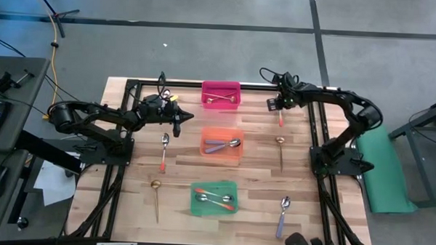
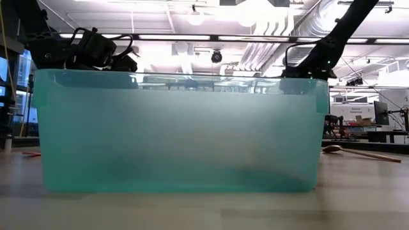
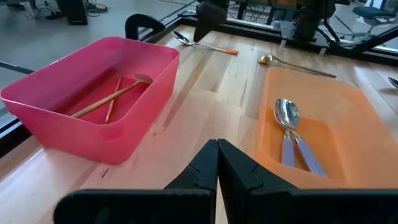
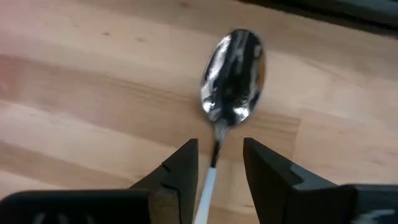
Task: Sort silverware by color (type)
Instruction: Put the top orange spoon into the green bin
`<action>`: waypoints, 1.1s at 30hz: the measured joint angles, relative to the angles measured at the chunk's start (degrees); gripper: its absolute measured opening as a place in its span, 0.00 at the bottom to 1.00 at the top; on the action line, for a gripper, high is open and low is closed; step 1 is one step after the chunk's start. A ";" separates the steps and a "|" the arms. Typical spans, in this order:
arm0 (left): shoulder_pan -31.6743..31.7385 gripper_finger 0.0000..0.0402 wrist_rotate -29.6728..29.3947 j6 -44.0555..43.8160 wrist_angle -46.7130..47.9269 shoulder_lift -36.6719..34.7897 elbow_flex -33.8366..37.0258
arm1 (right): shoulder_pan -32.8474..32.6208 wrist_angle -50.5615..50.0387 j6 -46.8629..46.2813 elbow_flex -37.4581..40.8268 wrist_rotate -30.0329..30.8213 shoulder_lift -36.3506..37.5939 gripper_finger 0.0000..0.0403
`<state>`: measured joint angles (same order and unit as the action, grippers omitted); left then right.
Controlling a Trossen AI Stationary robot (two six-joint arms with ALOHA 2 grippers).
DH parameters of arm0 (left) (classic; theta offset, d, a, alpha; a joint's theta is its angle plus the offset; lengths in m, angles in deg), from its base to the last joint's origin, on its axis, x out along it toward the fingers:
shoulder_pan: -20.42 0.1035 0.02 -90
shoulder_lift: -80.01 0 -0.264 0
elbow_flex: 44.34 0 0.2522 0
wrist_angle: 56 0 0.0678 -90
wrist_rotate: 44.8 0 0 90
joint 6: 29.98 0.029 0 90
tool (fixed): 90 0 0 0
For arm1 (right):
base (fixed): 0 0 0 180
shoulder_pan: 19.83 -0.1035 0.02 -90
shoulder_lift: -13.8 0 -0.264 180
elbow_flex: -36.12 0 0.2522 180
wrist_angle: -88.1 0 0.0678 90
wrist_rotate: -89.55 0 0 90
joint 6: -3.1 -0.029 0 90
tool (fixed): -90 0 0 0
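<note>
While my right tool [image 4: 217, 163] stands open astride the neck of an orange-handled spoon [image 1: 281, 119] at two o'clock on the surface [image 1: 260, 175], my left tool [image 3: 217, 163] is closed, empty, between the pink bin [image 3: 93, 93] and orange bin [image 3: 323, 124] at eleven o'clock.

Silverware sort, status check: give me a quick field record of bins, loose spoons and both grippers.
pink bin: gold spoons
orange bin: purple-handled spoons
green bin: orange-red-handled spoons
loose gold spoons: two
loose orange-red spoons: two
loose purple spoon: near front edge
right gripper: open, fingers straddling the orange-red spoon's neck
left gripper: shut, empty, between pink and orange bins
</note>
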<state>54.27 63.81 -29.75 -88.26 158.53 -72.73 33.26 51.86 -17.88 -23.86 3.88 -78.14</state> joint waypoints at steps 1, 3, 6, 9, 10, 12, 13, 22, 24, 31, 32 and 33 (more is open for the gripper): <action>0.00 0.00 0.00 0.00 0.07 0.00 0.00 | 0.20 -0.25 -0.02 -0.17 -0.11 -0.33 0.28; 0.00 0.00 0.00 0.00 0.20 0.00 0.00 | 0.61 -0.38 -0.57 -0.58 -0.32 -1.29 0.28; -0.02 0.00 0.00 0.00 0.72 0.00 0.00 | 0.73 -0.89 -0.58 -1.22 0.01 -2.24 0.26; -0.02 0.00 0.00 -0.01 1.63 0.00 0.00 | 0.65 -0.98 -0.46 -1.46 -0.16 -2.62 0.23; -0.02 0.00 0.00 -0.02 1.63 0.00 0.06 | 0.63 -0.94 -0.48 -1.46 -0.26 -2.62 0.22; -0.02 0.00 -0.27 0.04 1.36 0.00 0.64 | 0.67 -0.97 -0.61 -1.48 -0.24 -2.62 0.19; -0.03 0.00 -0.30 0.12 1.49 0.00 0.93 | 0.67 -0.97 -0.57 -1.48 -0.26 -2.62 0.17; -0.02 0.00 -0.43 0.39 -0.31 0.04 2.80 | 0.61 -1.19 -0.23 -1.48 -1.88 -2.62 0.08; -0.04 0.00 -0.44 0.42 -0.80 0.04 2.90 | 0.50 -1.48 -0.02 -1.48 -1.97 -2.62 0.08; -0.03 0.00 -0.43 0.40 -0.72 0.04 2.97 | 0.50 -1.80 -0.81 -1.48 -3.67 -2.62 0.08; -0.04 0.00 -0.43 0.42 -0.73 0.04 2.98 | 0.50 -1.82 -0.79 -1.48 -3.82 -2.62 0.08; -0.04 0.00 -0.42 0.42 -0.72 0.04 2.97 | 0.50 -1.90 -0.79 -1.48 -3.96 -2.62 0.08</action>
<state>54.23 63.39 -29.33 -88.98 158.57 -69.76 33.76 49.96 -18.66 -25.34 -0.08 -80.76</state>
